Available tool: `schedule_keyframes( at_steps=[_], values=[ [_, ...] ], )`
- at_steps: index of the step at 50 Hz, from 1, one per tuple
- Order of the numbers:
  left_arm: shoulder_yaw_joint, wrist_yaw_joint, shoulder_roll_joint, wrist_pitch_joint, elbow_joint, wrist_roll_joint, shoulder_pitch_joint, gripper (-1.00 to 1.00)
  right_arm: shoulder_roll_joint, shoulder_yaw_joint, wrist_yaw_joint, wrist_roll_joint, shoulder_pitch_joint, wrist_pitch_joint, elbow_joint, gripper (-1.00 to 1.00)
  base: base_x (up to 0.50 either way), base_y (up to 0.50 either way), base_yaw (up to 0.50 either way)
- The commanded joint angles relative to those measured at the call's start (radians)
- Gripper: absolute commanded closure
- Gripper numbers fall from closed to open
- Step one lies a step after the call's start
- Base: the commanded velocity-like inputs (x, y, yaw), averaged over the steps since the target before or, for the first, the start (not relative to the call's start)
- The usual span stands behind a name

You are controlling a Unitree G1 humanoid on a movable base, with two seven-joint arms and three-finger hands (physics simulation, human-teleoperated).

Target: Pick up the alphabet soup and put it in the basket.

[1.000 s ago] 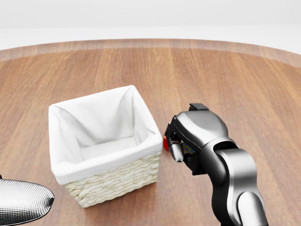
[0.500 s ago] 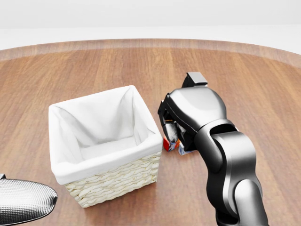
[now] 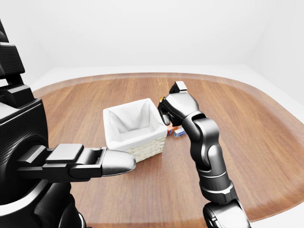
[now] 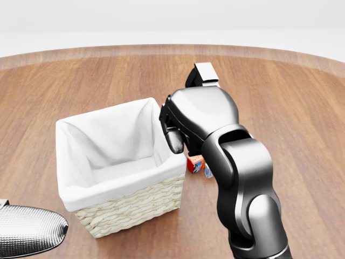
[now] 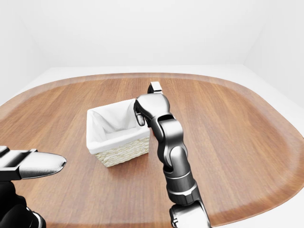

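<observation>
At the centre-left of the head view, the basket (image 4: 121, 167) sits on the wooden surface (image 4: 302, 118), a woven wicker box with a white cloth liner folded over its rim. Its inside shows only the white liner.

Just right of the basket's lower right corner, in the middle of the head view, a small red and orange item lies on the surface beside a bit of blue and white that may be its label or another small thing; I cannot tell which. It is close to the basket wall but not touching it, and the forearm of the right arm hides part of it.

The right hand (image 4: 178, 132) hangs above the basket's right rim, higher in the frame than the red and orange item and well clear of it. Its dark fingers (image 4: 175, 141) curl down and inward under the grey palm shell, with one rounded fingertip showing over the liner's edge. They hold the alphabet soup; how tightly they are curled cannot be told from these angles. The arm rises from the lower right of the frame.

At the lower left of the left-eye view, the left hand (image 3: 102, 162) reaches out level above the surface, fingers straight and flat, holding nothing, well apart from the basket.
</observation>
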Motion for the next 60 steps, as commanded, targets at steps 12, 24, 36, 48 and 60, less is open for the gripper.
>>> schedule_keyframes(
  at_steps=[12, 24, 36, 48, 60],
  values=[
    [-0.009, 0.020, 0.015, 0.000, 0.000, -0.024, 0.004, -1.00, 0.063, 0.039, 0.000, -0.073, -0.046, 0.000, 0.018, 0.96, 0.00, 0.00, 0.00],
    [-0.010, 0.012, 0.009, 0.000, 0.000, -0.016, 0.005, -1.00, 0.124, 0.081, 0.000, -0.095, -0.054, 0.000, 0.093, 0.96, 0.00, 0.00, 0.00],
    [-0.012, 0.033, 0.021, 0.000, 0.000, -0.042, 0.005, -1.00, 0.159, 0.096, 0.000, -0.095, -0.064, 0.000, 0.165, 0.96, 0.00, 0.00, 0.00],
    [-0.021, 0.037, 0.022, 0.000, 0.000, -0.041, 0.007, -1.00, 0.191, 0.109, 0.000, -0.096, -0.090, 0.000, 0.229, 0.97, 0.00, 0.00, 0.00],
    [-0.068, 0.033, 0.025, 0.000, 0.000, -0.023, 0.032, -1.00, 0.229, 0.116, -0.068, -0.080, -0.158, 0.000, 0.356, 0.96, 0.00, 0.00, 0.00]
  ],
)
